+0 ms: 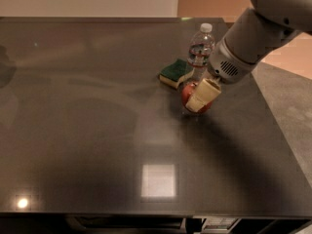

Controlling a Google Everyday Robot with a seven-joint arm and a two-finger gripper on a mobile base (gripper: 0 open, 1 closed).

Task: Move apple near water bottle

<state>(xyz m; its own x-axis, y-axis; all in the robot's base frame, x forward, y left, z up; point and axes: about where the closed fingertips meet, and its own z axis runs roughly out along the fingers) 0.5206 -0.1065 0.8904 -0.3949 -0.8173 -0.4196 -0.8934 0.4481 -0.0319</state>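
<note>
Dark glossy table point(73, 130): a square light patch and a small bright spot are reflected near the front edge. A pale wall is seen behind at left, a tan wall further right, and grey floor at far right. The green-and-yellow sponge point(173, 72) is laid just left of the water bottle point(201, 48), which stands upright with a white cap. Its label is banded red and white; the writing is not legible. The apple point(187, 93) is clamped between the closed fingers of the gripper point(197, 99), just in front of the bottle and sponge.
</note>
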